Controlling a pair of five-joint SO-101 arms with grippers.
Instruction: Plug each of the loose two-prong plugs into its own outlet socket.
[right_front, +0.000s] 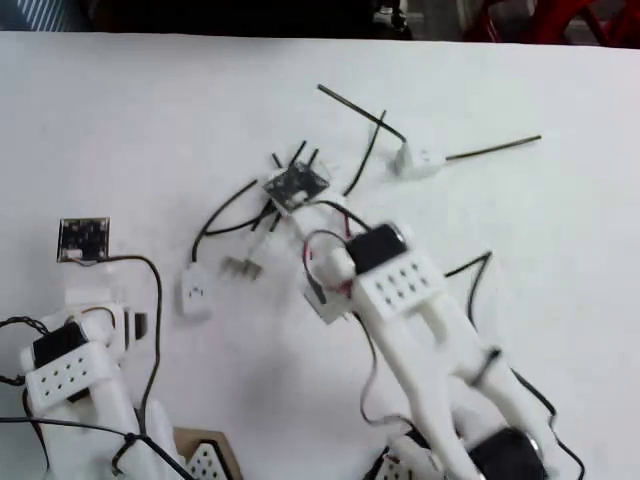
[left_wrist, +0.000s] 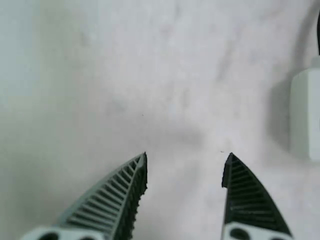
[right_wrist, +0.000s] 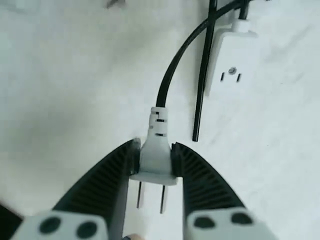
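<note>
Plainly, right pincer (right_wrist: 152, 146) clamps a plug (right_wrist: 156, 159); left pincer (left_wrist: 185, 157) gapes near an edge-cropped white block (left_wrist: 306, 116).

plug (right_wrist: 156, 160) in right tool (right_wrist: 154, 145), outlet socket (right_wrist: 232, 60) near ahead, cables (right_wrist: 175, 75) lying between, all on table (right_wrist: 60, 75)

A white table (right_front: 120, 120) spans the high view, matte and evenly lit, with soft shadows; its far edge runs straight across the scene; beyond it lies a dark strip (right_front: 230, 15); red tubular frames (right_front: 545, 20) stand at far right; a pale striped surface (right_front: 45, 12) shows at far left.
</note>
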